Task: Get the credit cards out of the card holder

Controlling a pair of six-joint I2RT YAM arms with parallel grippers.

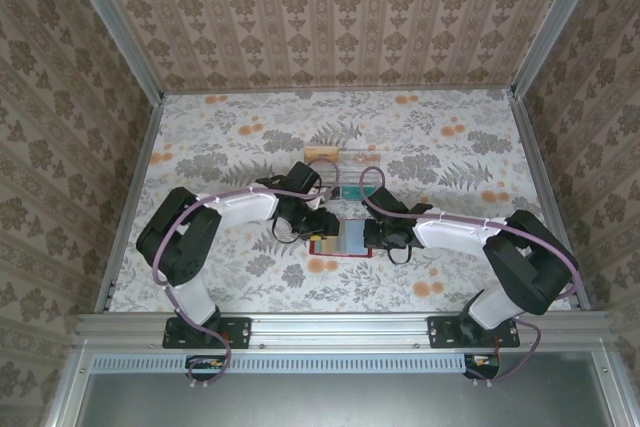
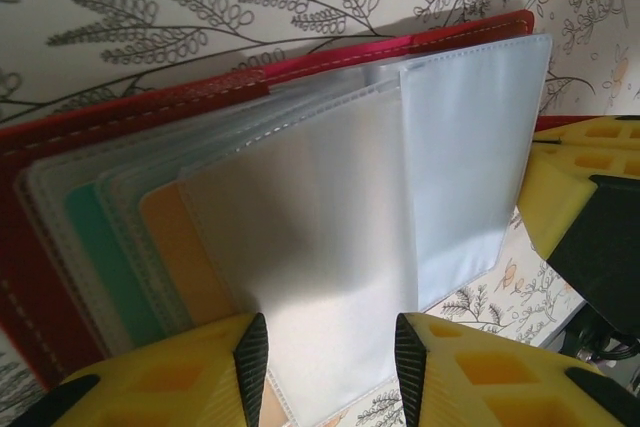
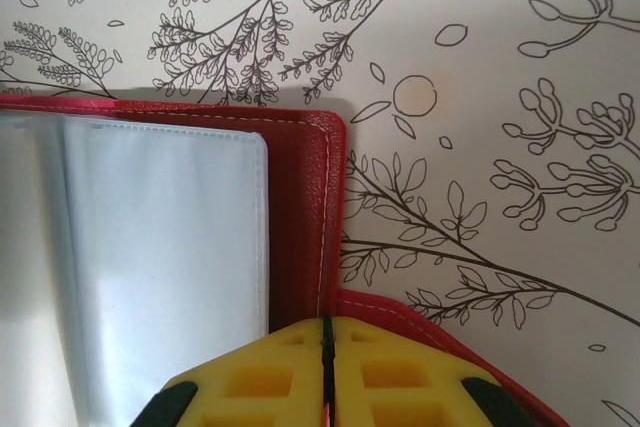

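The card holder (image 1: 343, 240) lies open on the table, red outside, with its clear sleeves (image 2: 330, 247) fanned out. A teal card edge (image 2: 100, 247) and an orange card edge (image 2: 185, 257) show inside the left sleeves; whether these are the credit cards I cannot tell. My left gripper (image 2: 330, 347) stands open at the holder's left side, its fingers astride a frosted sleeve. At the right side, my right gripper (image 3: 325, 332) is shut on the red cover's edge (image 3: 305, 227) and pins it down. Both grippers, left (image 1: 318, 225) and right (image 1: 376, 237), stay apart at the holder.
A clear plastic tray (image 1: 352, 159) stands just behind the holder, with a tan piece (image 1: 320, 153) at its left end and a teal thing (image 1: 350, 191) in front of it. Floral tablecloth (image 1: 240, 137) spreads all round, and patterned walls enclose the table.
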